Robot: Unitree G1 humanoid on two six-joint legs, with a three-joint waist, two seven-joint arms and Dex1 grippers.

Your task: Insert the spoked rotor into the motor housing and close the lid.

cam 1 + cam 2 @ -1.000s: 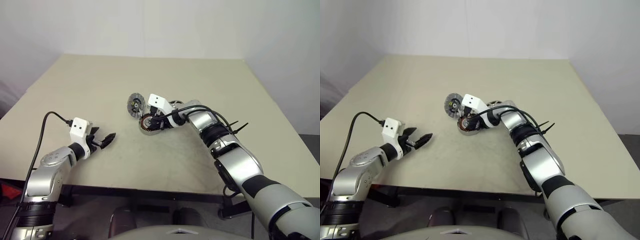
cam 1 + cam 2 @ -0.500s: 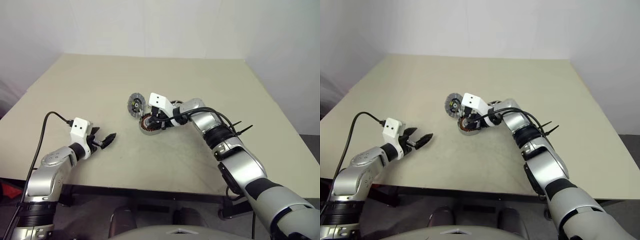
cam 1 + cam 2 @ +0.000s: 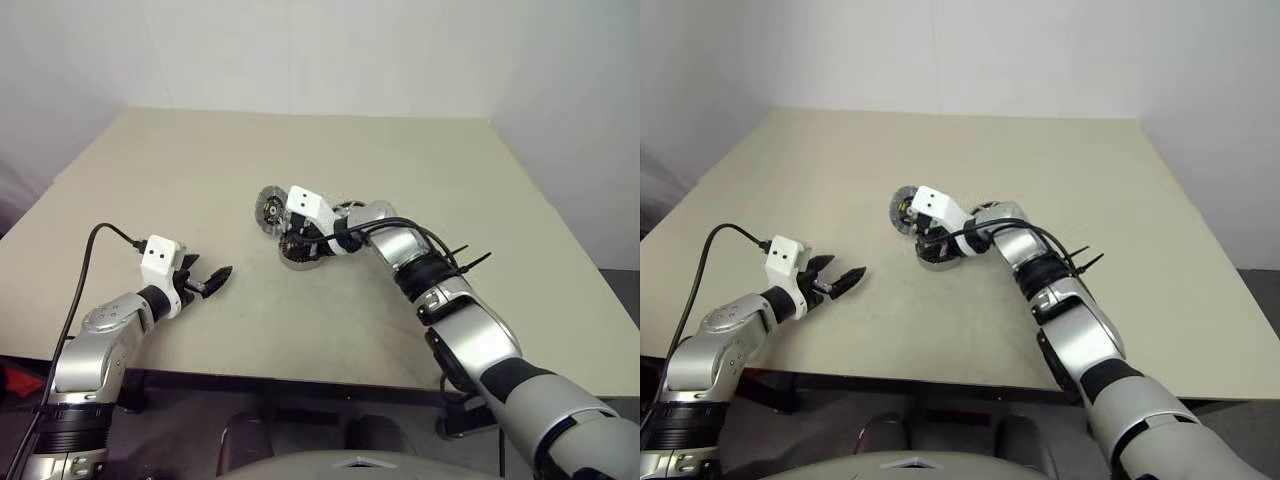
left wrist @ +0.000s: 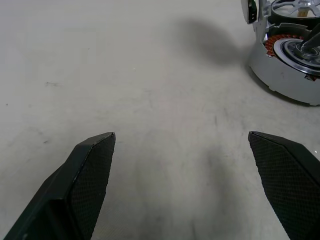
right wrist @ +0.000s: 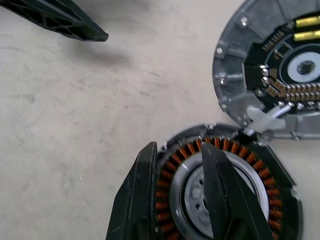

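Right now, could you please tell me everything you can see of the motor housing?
The motor housing is a round, shallow silver-grey metal cup lying flat and open side up on the beige table. Inside runs a ring of copper-brown windings around a shiny metallic centre with small holes. The right gripper straddles its rim, one finger outside the wall, one over the windings. The lid stands tilted at its far edge, joined by a small white piece. No rotor sits inside it.

From the head views, your right gripper (image 3: pixel 292 240) covers most of the motor housing (image 3: pixel 300 256) — the lid (image 3: pixel 266 209) at 11 o'clock is half hidden, its markings too small to read.
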